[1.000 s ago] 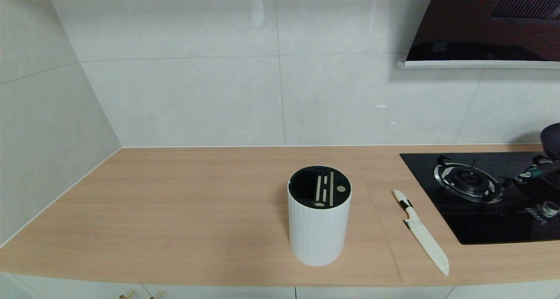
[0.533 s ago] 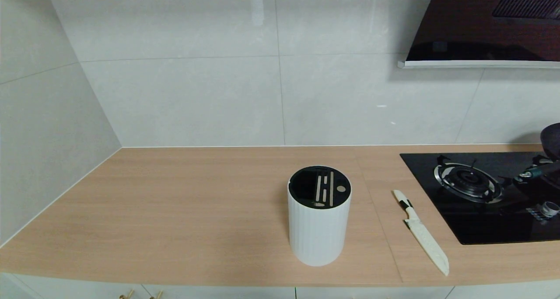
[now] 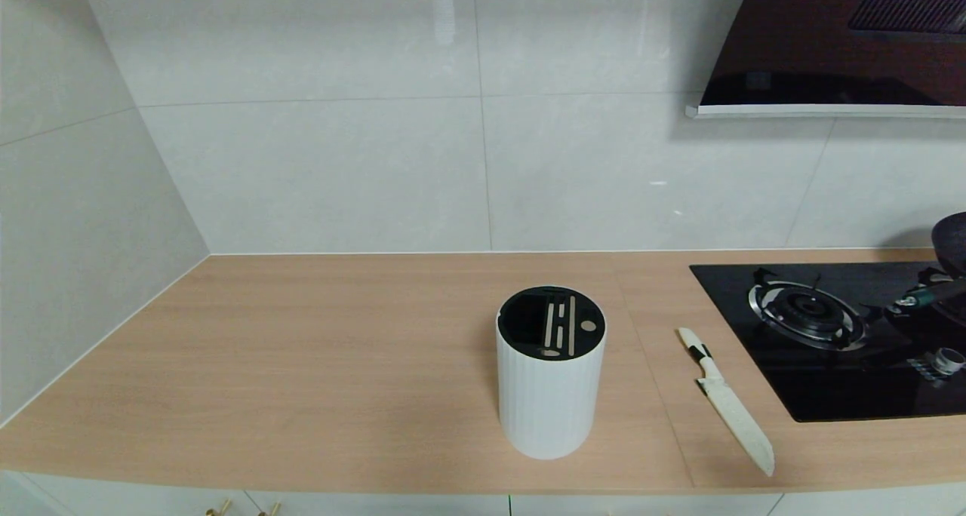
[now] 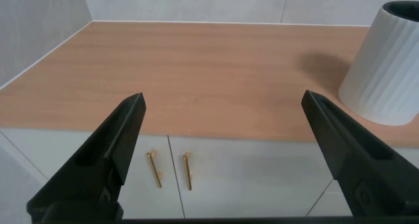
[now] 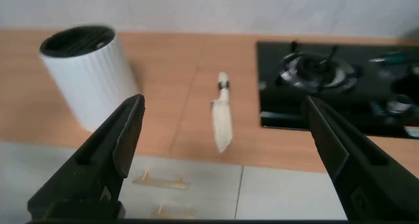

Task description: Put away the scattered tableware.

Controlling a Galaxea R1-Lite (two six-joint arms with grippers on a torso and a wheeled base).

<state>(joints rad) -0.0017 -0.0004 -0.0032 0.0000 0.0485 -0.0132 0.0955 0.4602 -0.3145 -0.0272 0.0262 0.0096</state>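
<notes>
A white ribbed knife holder point(image 3: 551, 373) with a black slotted top stands near the front of the wooden counter point(image 3: 339, 365). To its right a cream knife point(image 3: 726, 400) with a black band on the handle lies flat, blade toward the front edge. My left gripper point(image 4: 222, 129) hangs open in front of the counter edge, with the holder point(image 4: 386, 63) off to its side. My right gripper point(image 5: 222, 135) is open too, out in front of the counter, and the knife point(image 5: 222, 112) and the holder point(image 5: 91, 70) lie beyond its fingers.
A black gas hob point(image 3: 838, 335) with a burner and a dark pan handle fills the counter's right end. A range hood point(image 3: 838, 48) hangs above it. Tiled walls close the back and left. White cabinet doors with gold handles point(image 4: 170, 170) sit under the counter.
</notes>
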